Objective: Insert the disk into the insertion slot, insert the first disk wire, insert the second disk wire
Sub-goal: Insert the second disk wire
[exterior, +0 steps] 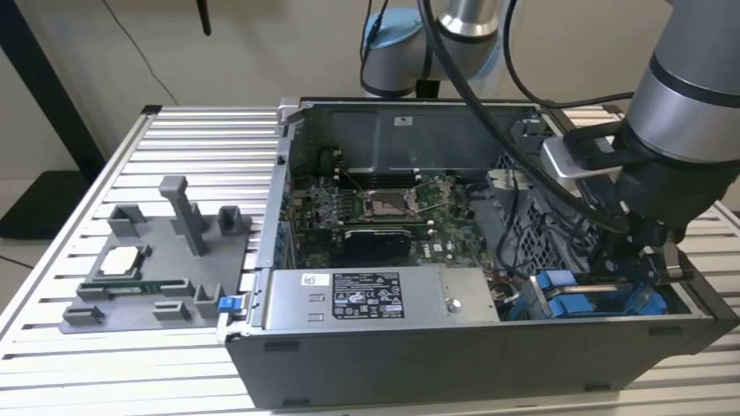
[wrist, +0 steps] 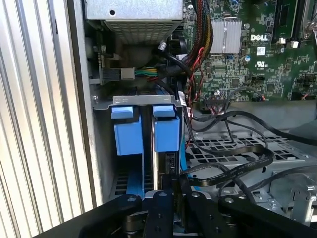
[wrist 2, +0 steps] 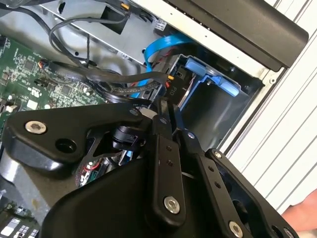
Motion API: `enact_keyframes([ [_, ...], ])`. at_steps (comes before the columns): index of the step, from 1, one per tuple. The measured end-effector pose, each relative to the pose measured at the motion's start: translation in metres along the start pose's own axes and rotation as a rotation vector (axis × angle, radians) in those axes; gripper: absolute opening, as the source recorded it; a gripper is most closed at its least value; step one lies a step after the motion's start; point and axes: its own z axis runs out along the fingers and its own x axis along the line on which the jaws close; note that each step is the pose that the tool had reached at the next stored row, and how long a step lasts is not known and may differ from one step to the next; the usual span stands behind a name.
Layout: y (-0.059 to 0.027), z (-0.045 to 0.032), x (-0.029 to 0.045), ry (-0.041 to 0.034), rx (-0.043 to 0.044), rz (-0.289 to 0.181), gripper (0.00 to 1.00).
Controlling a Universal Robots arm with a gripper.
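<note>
The disk (wrist: 169, 161) stands on edge in the insertion slot (wrist: 148, 100), with its blue caddy tab (wrist: 165, 133) beside a second blue tab (wrist: 128, 132). In the exterior view the blue caddies (exterior: 576, 303) sit in the case's front corner on the exterior view's right. My gripper (exterior: 647, 264) reaches down into that corner. In both wrist views its fingers (wrist 2: 163, 148) meet just over the disk's edge, and the gripper (wrist: 177, 191) is shut on the plug end of a flat black disk wire (wrist: 233, 171). That wire loops away over the perforated bay. The plug itself is hidden between the fingers.
A grey labelled power-supply box (exterior: 370, 299) lies along the case front. The motherboard with its square socket (exterior: 387, 204) is behind it. Loose black cables (wrist 2: 89, 74) and a blue ribbon (wrist 2: 163, 44) cross near the bay. A grey fixture (exterior: 162, 260) stands on the slatted table.
</note>
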Motion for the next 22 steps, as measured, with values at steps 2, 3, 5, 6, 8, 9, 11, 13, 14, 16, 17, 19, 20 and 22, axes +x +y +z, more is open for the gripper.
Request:
enact_keyframes([
  [2, 0.0003, 0.0014, 0.0001, -0.0023, 0.0004, 0.0, 0.0],
  [3, 0.0002, 0.0012, 0.0001, -0.0017, 0.0003, 0.0, 0.0],
  [5, 0.0002, 0.0008, 0.0001, -0.0005, 0.0003, 0.0, 0.0],
  [6, 0.0002, 0.0011, 0.0001, -0.0003, 0.0003, 0.0, 0.0],
  [8, 0.0004, 0.0023, 0.0002, 0.0002, 0.0004, 0.0, 0.0],
  [9, 0.0006, 0.0031, 0.0003, 0.0004, 0.0004, 0.0, 0.0],
  [11, 0.0009, 0.0042, 0.0004, 0.0001, 0.0003, 0.0, 0.0],
  [13, 0.001, 0.0048, 0.0005, -0.0006, 0.0002, 0.0, 1.0],
  [14, 0.0011, 0.0051, 0.0005, -0.0012, 0.0003, 0.0, 1.0],
  [16, 0.0006, 0.003, 0.0003, -0.002, 0.0004, 0.001, 1.0],
  [17, 0.0, -0.0004, -0.0001, -0.002, 0.0003, 0.001, 1.0],
  [19, -0.0017, -0.0088, -0.0009, -0.0015, 0.0001, 0.002, 1.0],
  [20, -0.0026, -0.0133, -0.0014, -0.0015, 0.0001, 0.002, 1.0],
  [22, -0.0044, -0.0221, -0.0024, -0.0015, 0.0001, 0.002, 1.0],
])
